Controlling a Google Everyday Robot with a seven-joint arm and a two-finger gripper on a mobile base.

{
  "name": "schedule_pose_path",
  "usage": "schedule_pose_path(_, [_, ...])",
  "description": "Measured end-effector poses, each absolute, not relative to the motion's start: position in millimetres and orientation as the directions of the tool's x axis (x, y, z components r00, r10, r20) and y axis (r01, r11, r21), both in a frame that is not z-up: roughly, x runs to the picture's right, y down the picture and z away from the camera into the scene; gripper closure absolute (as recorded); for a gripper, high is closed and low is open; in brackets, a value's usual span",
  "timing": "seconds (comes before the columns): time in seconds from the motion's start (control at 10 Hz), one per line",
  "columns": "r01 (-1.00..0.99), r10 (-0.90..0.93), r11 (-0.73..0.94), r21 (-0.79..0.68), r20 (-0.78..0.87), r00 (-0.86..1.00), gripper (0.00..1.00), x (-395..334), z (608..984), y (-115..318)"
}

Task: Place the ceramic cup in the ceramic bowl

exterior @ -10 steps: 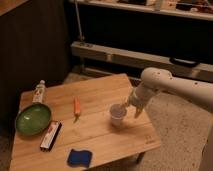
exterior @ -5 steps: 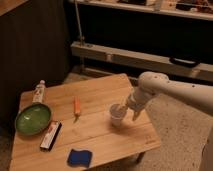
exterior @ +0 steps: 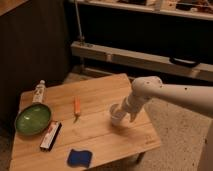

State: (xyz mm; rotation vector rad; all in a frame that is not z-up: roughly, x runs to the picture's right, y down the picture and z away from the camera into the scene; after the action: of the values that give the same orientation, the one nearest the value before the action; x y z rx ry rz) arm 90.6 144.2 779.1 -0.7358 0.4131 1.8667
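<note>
At tapered ceramic cup [exterior: 116, 116], gripper [exterior: 123, 110]

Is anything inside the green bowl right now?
Nothing: the ceramic bowl shows only its bare green interior. The ceramic cup stands across the table with the gripper against it, hiding part of it.

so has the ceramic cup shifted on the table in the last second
No. The ceramic cup keeps the same gap to the right of the carrot, with the gripper close at its right side.
</note>
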Motion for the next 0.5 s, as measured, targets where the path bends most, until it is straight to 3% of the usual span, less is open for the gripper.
schedule_pose_path(0.3, [-0.913, 0.722, -0.402, -0.063, -0.635, -0.274, 0.35, 90, 794, 151])
schedule_pose_path(0.5, [-0.913, 0.736, -0.400, -0.073, -0.620, -0.273, 0.49, 90, 801, 148])
